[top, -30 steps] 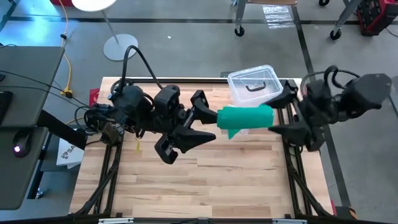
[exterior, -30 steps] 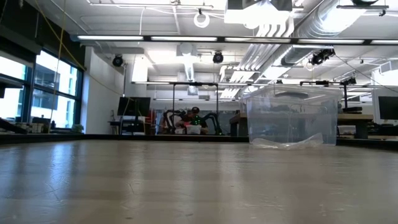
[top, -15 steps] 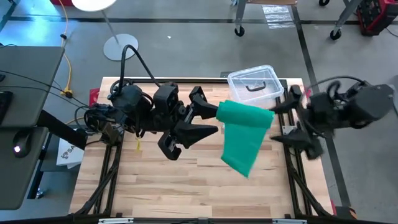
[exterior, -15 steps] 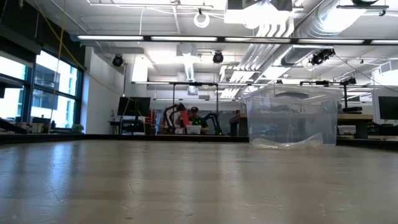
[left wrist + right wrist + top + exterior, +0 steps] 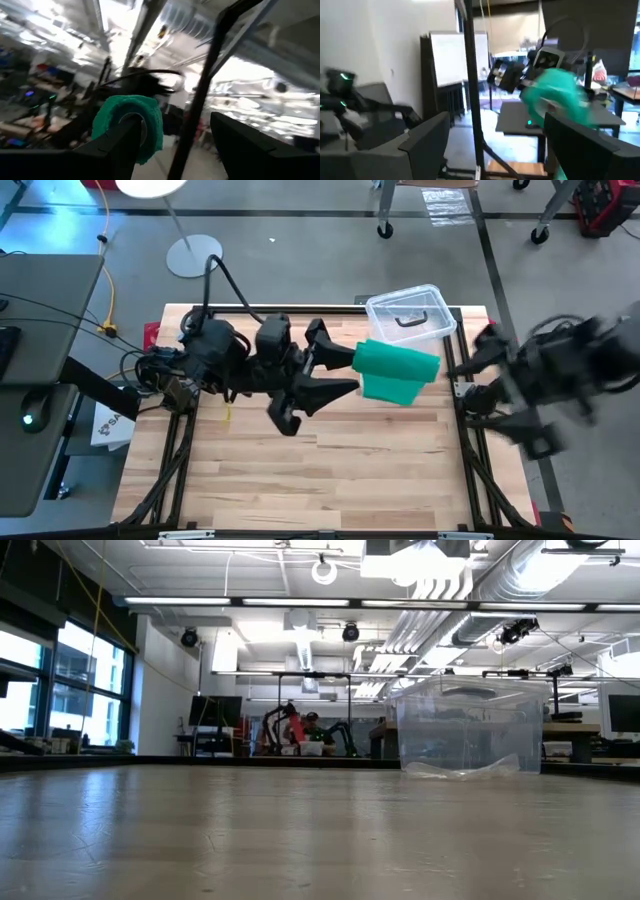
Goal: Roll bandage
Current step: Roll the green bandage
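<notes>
One bandage (image 5: 397, 370), a green roll with a short loose flap, hangs above the bench (image 5: 330, 470) centre, slipped over one of the left gripper's (image 5: 335, 370) spread fingers (image 5: 340, 356). At three o'clock, the right gripper (image 5: 490, 380) is blurred, fingers wide, holding nothing.

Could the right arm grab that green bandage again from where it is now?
Probably yes. The right gripper, open, is at the table's right edge, apart from the bandage, which hangs rolled around one finger of the left gripper. Nothing stands between them; the clear box lies off to one side.
</notes>
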Motion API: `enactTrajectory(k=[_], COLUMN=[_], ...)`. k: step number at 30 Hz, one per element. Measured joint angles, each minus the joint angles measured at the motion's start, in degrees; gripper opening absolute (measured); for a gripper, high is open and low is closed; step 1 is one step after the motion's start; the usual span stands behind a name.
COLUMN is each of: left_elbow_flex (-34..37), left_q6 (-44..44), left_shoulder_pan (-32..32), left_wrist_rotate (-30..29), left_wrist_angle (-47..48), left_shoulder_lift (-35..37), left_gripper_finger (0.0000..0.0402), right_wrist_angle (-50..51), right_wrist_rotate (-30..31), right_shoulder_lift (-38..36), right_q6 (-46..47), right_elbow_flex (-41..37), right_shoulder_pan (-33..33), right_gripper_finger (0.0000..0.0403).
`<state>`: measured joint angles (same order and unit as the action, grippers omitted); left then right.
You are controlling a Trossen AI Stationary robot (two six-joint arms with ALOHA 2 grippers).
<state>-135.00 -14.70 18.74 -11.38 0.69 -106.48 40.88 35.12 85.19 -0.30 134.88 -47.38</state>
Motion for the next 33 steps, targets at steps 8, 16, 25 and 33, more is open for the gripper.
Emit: enactTrajectory(k=[8, 16, 25, 33], left_elbow_flex=[0.0, 0.0, 0.0, 0.0], left_q6=[0.0, -0.2, -5.3, -7.4], left_shoulder_pan=[0.0, 0.3, 0.2, 0.0], left_wrist_rotate=[-1.3, -1.2, 0.6, 2.0], left_wrist_angle=[2.2, 2.5, 2.5, 2.5], left_shoulder_lift=[0.0, 0.0, 1.4, 1.8], left_gripper_finger=[0.0231, 0.0231, 0.0231, 0.0231], right_wrist_angle=[0.7, 1.6, 2.2, -0.7], right_wrist_rotate=[1.9, 6.2, 12.0, 12.6], right_shoulder_lift=[1.8, 1.5, 1.4, 2.6], right_q6=[1.5, -1.7, -6.5, -10.7], right_elbow_flex=[0.1, 0.1, 0.0, 0.0], right_shoulder_pan=[4.1, 3.2, -0.6, -0.5], right_gripper_finger=[0.0317, 0.0317, 0.0316, 0.0316])
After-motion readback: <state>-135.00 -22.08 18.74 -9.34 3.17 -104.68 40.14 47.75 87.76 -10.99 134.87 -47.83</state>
